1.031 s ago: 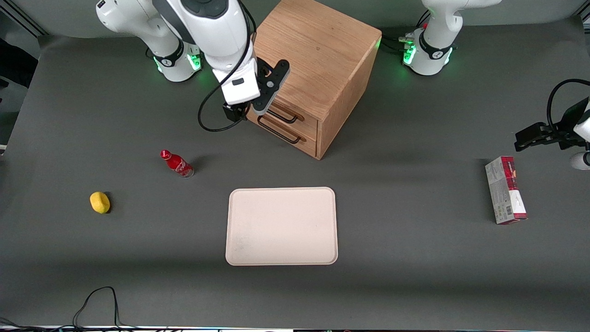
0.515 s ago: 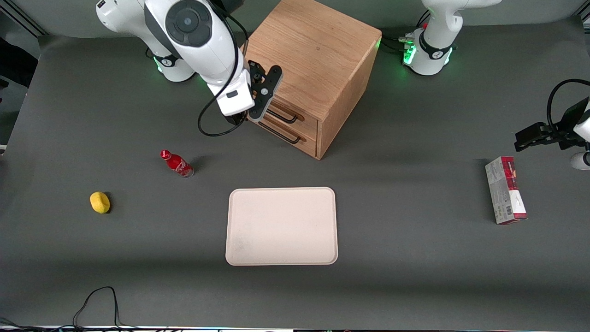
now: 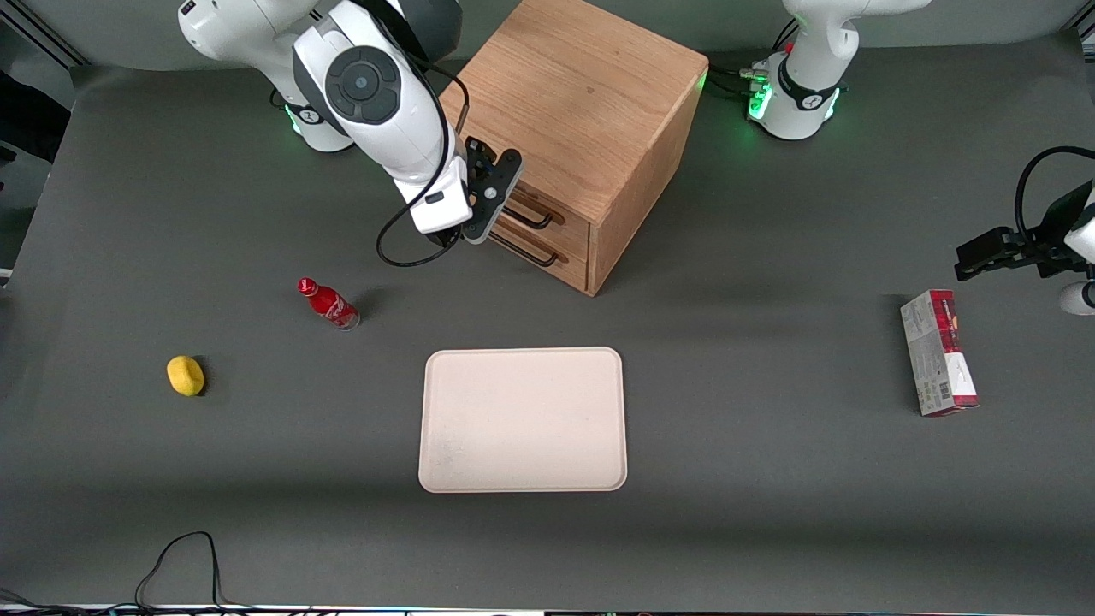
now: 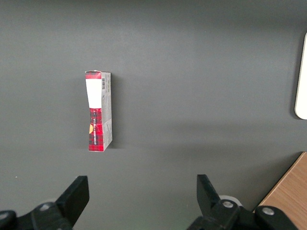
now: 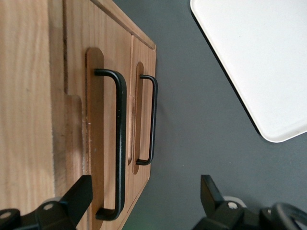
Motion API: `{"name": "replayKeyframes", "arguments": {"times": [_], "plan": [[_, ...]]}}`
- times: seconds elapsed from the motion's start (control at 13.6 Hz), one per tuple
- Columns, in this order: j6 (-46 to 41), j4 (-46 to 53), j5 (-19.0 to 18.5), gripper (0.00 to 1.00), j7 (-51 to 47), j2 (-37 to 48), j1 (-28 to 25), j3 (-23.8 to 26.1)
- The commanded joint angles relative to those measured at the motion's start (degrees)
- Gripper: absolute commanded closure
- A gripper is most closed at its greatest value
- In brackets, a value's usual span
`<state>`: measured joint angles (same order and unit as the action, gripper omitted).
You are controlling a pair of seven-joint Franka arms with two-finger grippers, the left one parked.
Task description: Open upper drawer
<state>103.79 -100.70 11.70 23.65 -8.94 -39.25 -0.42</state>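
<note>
You've got the cabinet [image 3: 590, 111] standing between the two arm bases, its drawer face turned toward abt 7 o'clock in the front view. The upper drawer [image 3: 547, 216] sits shut, flush w/ the cabinet front, directly above the lower drawer [image 3: 556, 257]. Its black bar handle [image 3: 526, 218] runs along the drawer face, long axis abt 10 to 4 o'clock in the front view.

The gripper [image 3: 481, 205] hangs just in front of the upper drawer at the handle's end toward the working arm, covering that end, so you can't see contact there. In the right wrist view the handle [image 5: 120, 143] lies lengthwise between the two fingers [image 5: 76, 196], which stand wide apart, not touching it.

Nearer the camera: tray [image 3: 523, 419], red bottle [image 3: 328, 304] standing upright, lemon [image 3: 186, 376]. Red-grey box [image 3: 938, 352] lies toward the parked arm's end.
</note>
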Motion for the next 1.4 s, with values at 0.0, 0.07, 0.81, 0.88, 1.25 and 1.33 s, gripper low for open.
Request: {"name": "replayKeyframes", "arguments": {"times": [0.0,0.07,0.81,0.88,1.25,1.33], "plan": [[2.8,-2.9,1.4,0.00,-0.9,1.7,-1.9,-0.5],[3.3,-3.0,1.4,0.00,-0.9,1.6,-1.9,-0.5],[10.9,-7.0,1.4,0.00,-0.8,-0.6,-2.1,-0.5],[11.1,-7.0,1.3,0.00,-0.8,-1.1,-2.0,-0.5],[13.1,-7.8,1.3,0.00,-0.7,-2.5,-1.9,-0.5],[13.5,-7.8,1.3,0.00,-0.7,-2.6,-1.7,-0.6]]}}
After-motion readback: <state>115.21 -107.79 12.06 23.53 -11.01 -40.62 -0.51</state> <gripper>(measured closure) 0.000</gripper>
